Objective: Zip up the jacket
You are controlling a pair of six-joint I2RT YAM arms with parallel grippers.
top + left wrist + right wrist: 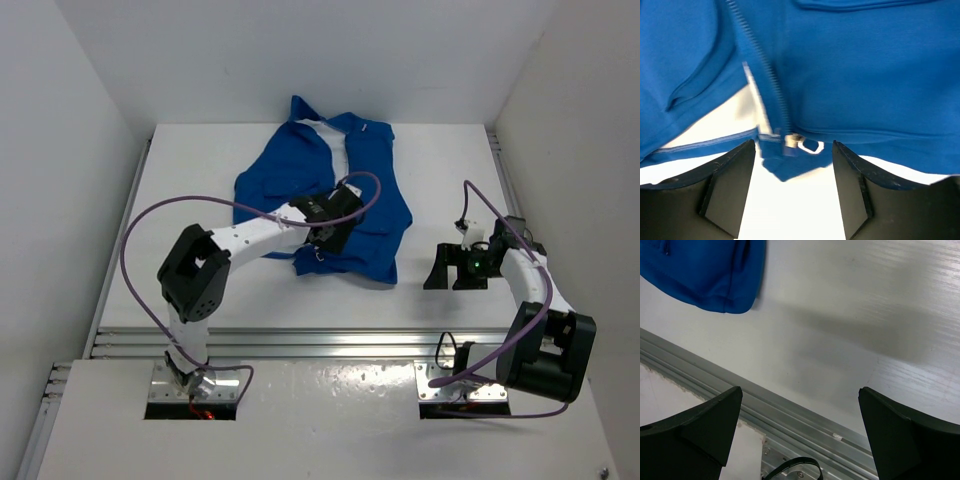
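Note:
The bright blue jacket [365, 190] lies flat in the middle of the table, front up, its front partly open with white lining showing. In the left wrist view the jacket [865, 75] fills the top, the blue zipper [771, 85] runs down to the slider with its metal pull [802, 144] at the bottom hem. My left gripper [794, 150] is open, its jaws either side of the slider, just short of it. My right gripper [462, 272] is open and empty over bare table, right of the jacket's corner [715, 275].
A metal rail [320, 342] runs along the table's near edge; it also shows in the right wrist view [790, 425]. White walls enclose the table on three sides. Purple cables loop from both arms.

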